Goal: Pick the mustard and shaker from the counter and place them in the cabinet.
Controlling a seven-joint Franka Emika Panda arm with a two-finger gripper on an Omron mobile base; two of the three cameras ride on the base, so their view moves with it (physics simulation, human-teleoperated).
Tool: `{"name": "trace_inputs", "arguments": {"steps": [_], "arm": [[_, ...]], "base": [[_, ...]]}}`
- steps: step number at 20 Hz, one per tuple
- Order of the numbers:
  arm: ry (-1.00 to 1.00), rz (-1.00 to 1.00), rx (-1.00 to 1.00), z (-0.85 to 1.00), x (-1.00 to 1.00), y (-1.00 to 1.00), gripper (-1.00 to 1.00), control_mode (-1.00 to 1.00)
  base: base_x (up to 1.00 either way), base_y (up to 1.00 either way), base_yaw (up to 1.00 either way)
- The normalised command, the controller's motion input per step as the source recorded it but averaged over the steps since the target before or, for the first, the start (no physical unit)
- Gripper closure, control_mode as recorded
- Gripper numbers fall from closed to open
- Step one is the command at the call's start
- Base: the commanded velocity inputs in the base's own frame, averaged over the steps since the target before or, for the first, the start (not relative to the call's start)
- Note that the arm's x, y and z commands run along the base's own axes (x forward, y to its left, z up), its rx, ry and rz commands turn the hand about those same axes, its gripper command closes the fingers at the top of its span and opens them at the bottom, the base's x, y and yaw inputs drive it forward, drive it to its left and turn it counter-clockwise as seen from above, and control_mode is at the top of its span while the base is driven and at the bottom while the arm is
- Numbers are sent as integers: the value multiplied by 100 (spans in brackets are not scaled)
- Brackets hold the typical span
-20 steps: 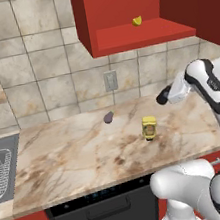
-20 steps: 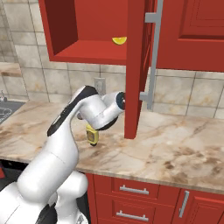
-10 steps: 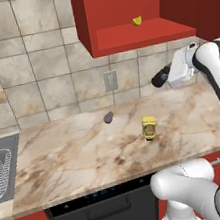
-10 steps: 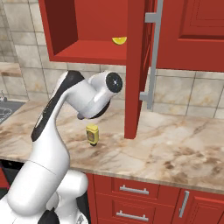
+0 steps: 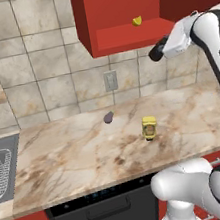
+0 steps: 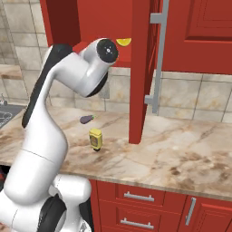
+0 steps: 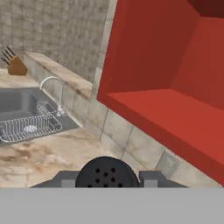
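Over the last second the arm rose from counter height, right of the mustard, to the level of the cabinet (image 5: pixel 116 14) shelf. The end effector (image 5: pixel 156 53) now sits just below the shelf's front lip, at about 4 o'clock from the lemon piece (image 5: pixel 137 21) lying in the niche.

The end effector is closed around the shaker (image 7: pixel 105 172): in the hand view its perforated black top sits between the two finger tips (image 7: pixel 64 178), with the red shelf floor ahead at 2 o'clock.

The mustard (image 5: pixel 148 128) stands upright on the counter (image 5: pixel 64 160), unmoved, with the purple eggplant-like thing (image 5: pixel 108 117) at its 10 o'clock, well apart. In the right base view the mustard (image 6: pixel 95 138) stands left of the open cabinet door (image 6: pixel 140 68).

Judgement: the shaker is mid-transfer, lift done and insertion pending. It needs slightly more height to clear the lip, then forward travel. The mustard has not yet been picked.

Sink (image 7: pixel 22 109) and dish rack (image 7: pixel 30 127) lie at 9 o'clock in the hand view.
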Motion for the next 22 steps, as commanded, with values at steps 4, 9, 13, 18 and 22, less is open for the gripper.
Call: {"name": "trace_inputs", "arguments": {"steps": [4, 9, 13, 18, 22], "arm": [[6, -33, -5, 26, 26, 10, 100, -100], [5, -27, -9, 3, 16, 14, 100, -100], [-3, 0, 0, 0, 0, 0, 100, -100], [0, -2, 1, 16, 13, 0, 100, -100], [0, -3, 3, 23, 33, 0, 100, -100]], "base": [[0, 0, 0], [0, 0, 0], [0, 0, 0], [0, 0, 0], [0, 0, 0]]}}
